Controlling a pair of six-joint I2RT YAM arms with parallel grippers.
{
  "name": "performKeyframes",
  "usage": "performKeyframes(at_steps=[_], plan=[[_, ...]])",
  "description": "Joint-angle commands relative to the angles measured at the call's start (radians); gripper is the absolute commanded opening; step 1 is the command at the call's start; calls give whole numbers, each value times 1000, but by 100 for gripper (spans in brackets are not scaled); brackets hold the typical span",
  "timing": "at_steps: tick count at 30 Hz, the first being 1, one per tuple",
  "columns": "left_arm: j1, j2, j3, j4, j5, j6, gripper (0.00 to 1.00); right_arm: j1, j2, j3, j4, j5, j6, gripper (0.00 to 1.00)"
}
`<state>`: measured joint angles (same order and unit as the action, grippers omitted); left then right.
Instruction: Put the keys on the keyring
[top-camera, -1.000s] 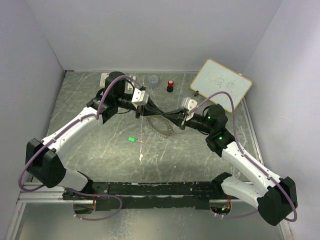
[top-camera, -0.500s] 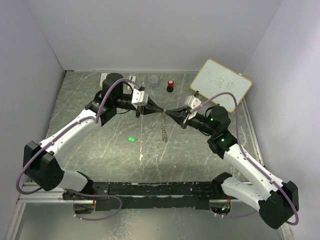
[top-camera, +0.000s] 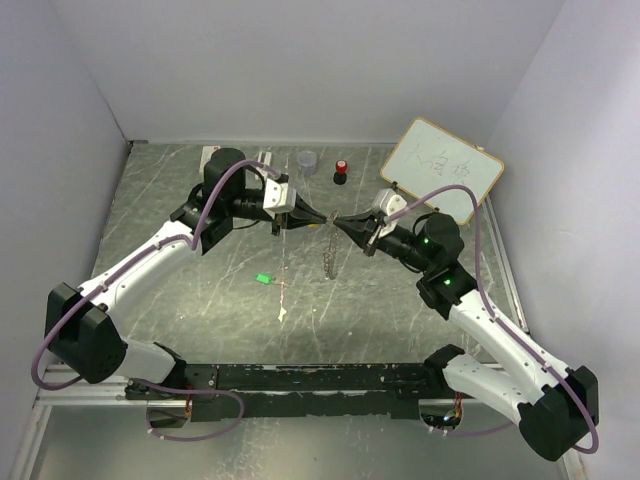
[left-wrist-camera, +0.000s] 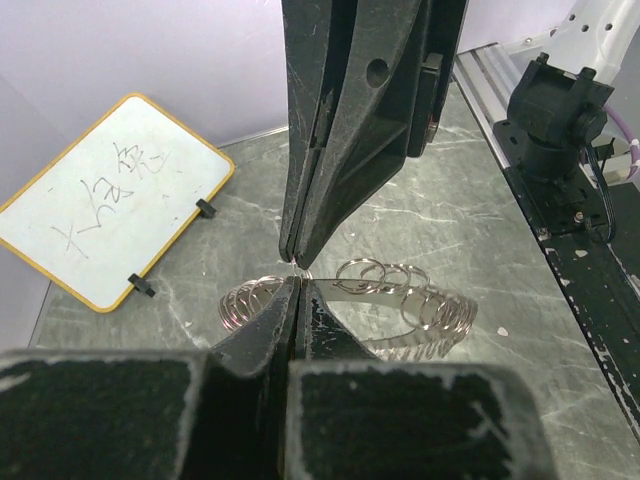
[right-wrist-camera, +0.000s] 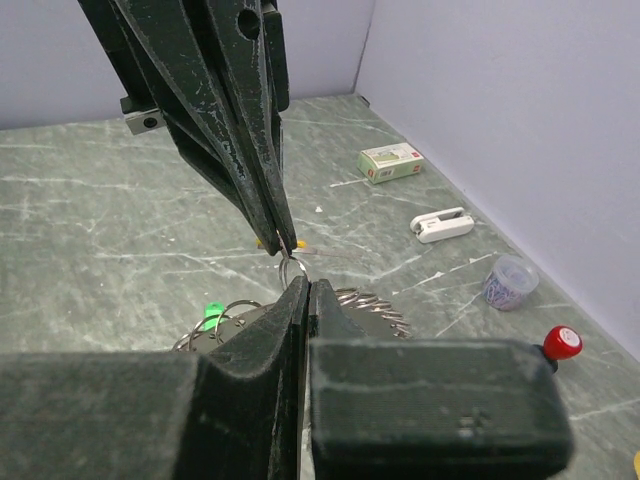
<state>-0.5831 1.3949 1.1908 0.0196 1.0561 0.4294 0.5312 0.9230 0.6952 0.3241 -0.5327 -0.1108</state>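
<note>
On the tabletop (top-camera: 370, 320), nearer the arm bases than the keyring (left-wrist-camera: 412, 343) and to its left: a small white scrap (top-camera: 283, 314), then the green-headed key (top-camera: 263, 278) slightly farther in, lying flat, well apart from the ring and touched by neither arm. Farther in, above the middle of the tabletop and clear of the surface, the keyring itself: hangs edge-on to the overhead camera from the spot where both arms meet, ridged coils drooping beneath the fingertips. At the keyring's top, the right pincer (right-wrist-camera: 305, 284), pressed together on a loop of the ring's wire. Tip to tip with that, reaching in from the keyring's left, the left pincer (left-wrist-camera: 297, 281), likewise together, at the ring's wire loop. Beyond the keyring, near the back wall: a small grey cup (top-camera: 306, 159) and, just right of that, a red-capped black knob (top-camera: 341, 168). Beyond and left of the keyring, a white clip (right-wrist-camera: 442, 225) and a small pale box (right-wrist-camera: 390, 162). Beyond and right of the keyring, a whiteboard (top-camera: 443, 170) with an orange frame and handwritten marks, set askew.
</note>
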Motion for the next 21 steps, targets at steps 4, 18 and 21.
performKeyframes(at_steps=[4, 18, 21], plan=[[6, -16, -6, 24, -4, -2, 7, -4, -20, 9, 57, 1, 12, 0], [6, 7, 7, 37, 18, -14, 7, -4, 19, 24, 82, -38, 31, 0], [7, 7, 10, 29, 13, -10, 7, -3, 18, 23, 83, -37, 29, 0]])
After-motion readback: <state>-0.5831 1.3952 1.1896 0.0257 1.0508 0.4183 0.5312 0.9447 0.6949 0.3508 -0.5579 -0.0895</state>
